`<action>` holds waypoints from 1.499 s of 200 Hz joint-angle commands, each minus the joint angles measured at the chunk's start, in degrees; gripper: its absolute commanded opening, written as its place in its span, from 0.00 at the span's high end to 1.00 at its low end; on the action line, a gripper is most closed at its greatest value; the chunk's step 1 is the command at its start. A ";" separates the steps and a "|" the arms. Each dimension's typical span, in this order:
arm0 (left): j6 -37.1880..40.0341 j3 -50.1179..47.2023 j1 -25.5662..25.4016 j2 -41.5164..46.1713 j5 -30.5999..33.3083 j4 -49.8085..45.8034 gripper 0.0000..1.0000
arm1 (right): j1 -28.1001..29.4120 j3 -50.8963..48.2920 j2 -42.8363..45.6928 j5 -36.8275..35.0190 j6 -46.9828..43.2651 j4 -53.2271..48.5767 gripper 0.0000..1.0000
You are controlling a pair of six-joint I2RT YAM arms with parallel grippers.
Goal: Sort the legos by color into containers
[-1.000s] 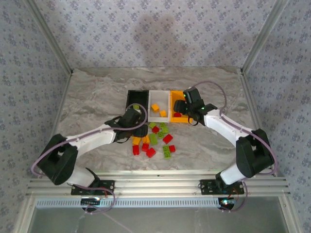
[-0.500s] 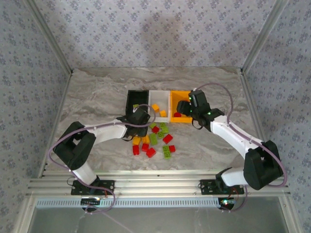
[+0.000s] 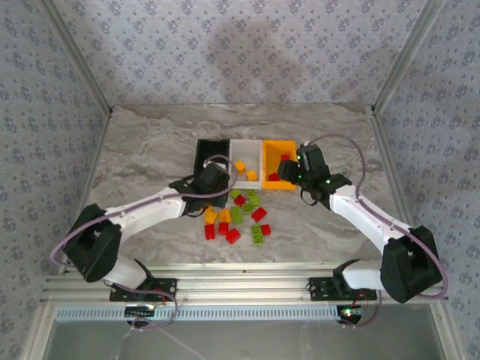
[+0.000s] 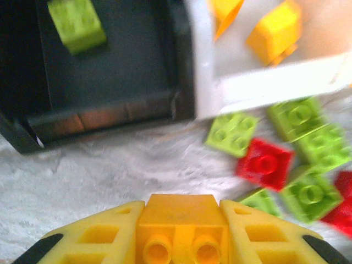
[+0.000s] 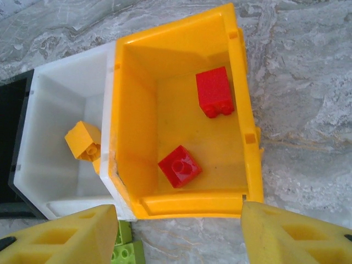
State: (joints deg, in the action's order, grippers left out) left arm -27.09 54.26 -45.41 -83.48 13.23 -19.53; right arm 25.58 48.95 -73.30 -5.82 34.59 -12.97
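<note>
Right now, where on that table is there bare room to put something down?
Bare marble lies behind the black bin, white bin and orange bin, and out to either side. Crowded: in front of the white bin, where loose legos lie scattered.

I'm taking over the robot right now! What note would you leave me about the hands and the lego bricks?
Left hand: shut on an orange-yellow brick, just in front of the black bin and white bin.
Right hand: open, empty, above the orange bin.
Done: one green brick in black, two orange-yellow bricks in white, two red bricks in orange.
Left: drop the held brick in white, then sort the loose pile on the table.
</note>
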 commanded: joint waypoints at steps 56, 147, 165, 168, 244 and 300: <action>3.26 29.01 1.61 -18.98 -0.34 -3.66 0.71 | 0.28 -7.19 5.57 -0.68 3.29 -0.18 0.38; 3.11 46.26 3.51 -34.88 0.41 -9.03 0.44 | 0.70 -9.51 11.66 -0.39 3.54 -1.74 0.37; 2.60 46.22 3.31 -32.97 -0.47 -9.08 0.38 | 0.77 -9.24 12.35 -0.03 3.90 -1.85 0.37; 2.51 46.01 3.33 -32.48 -0.75 -9.12 0.37 | 0.74 -9.22 12.53 0.11 3.91 -1.88 0.37; -2.63 15.58 -0.60 -3.39 -5.74 -2.73 0.25 | 1.44 -9.50 12.78 2.19 3.82 -0.88 0.36; -9.64 -7.39 -4.94 16.58 -8.07 -11.08 0.20 | 2.11 -10.45 10.34 1.71 3.73 0.67 0.36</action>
State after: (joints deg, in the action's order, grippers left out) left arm -31.70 53.80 -49.36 -72.55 7.46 -24.99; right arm 27.31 39.13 -61.80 -4.03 37.78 -13.08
